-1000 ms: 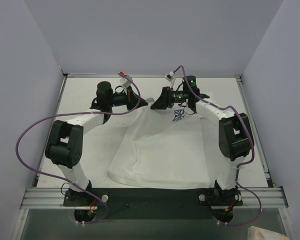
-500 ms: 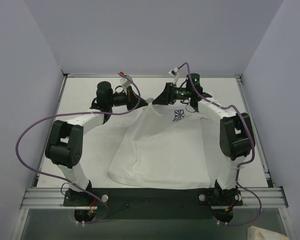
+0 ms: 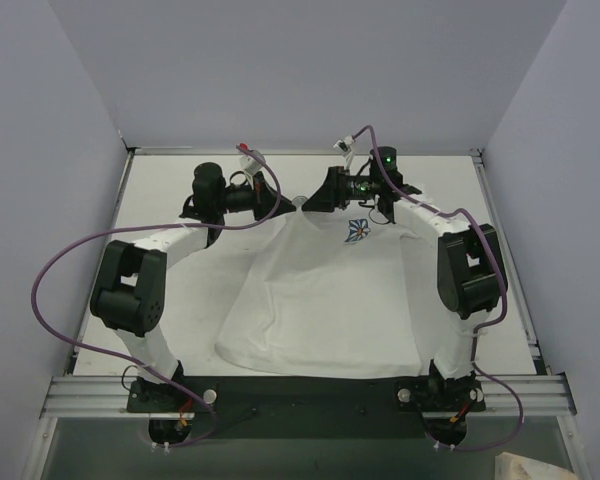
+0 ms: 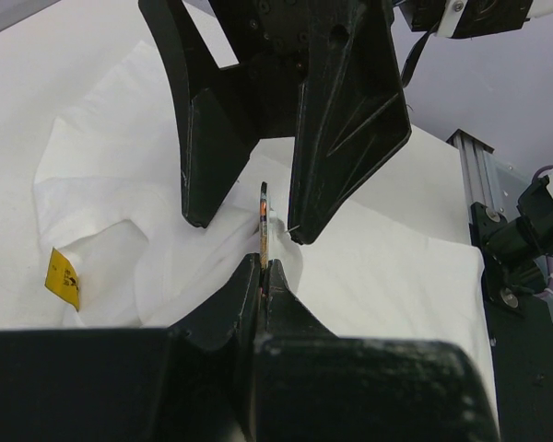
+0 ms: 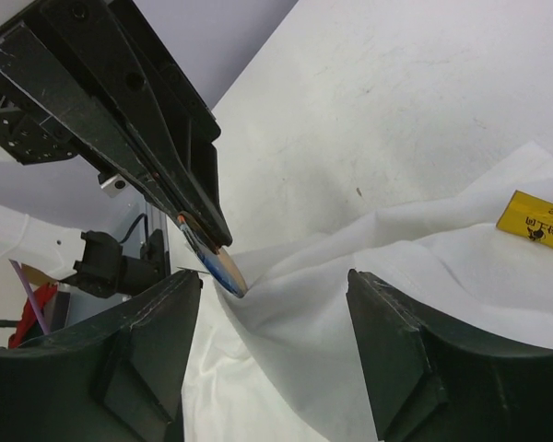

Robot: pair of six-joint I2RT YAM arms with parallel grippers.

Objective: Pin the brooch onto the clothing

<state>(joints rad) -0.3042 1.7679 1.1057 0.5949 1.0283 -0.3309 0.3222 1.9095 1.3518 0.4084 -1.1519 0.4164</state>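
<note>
Toward the far middle of the surface [image 3: 155, 190], the left end effector [image 4: 263, 267] is clamped on the brooch [image 4: 264, 226]. It holds the brooch edge-on, with the rim against a raised fold of the shirt [image 3: 320, 300]. Facing it from the right, the right end effector [image 5: 275, 281] has its fingers apart, one on either side of the brooch without gripping it. The flower print [image 3: 357, 231] lies further right, flat on the cloth.

Robot lab cell: plain grey walls [image 3: 70, 100], white table [image 3: 160, 185], aluminium rail [image 3: 90, 396], purple cables [image 3: 34, 290].
</note>
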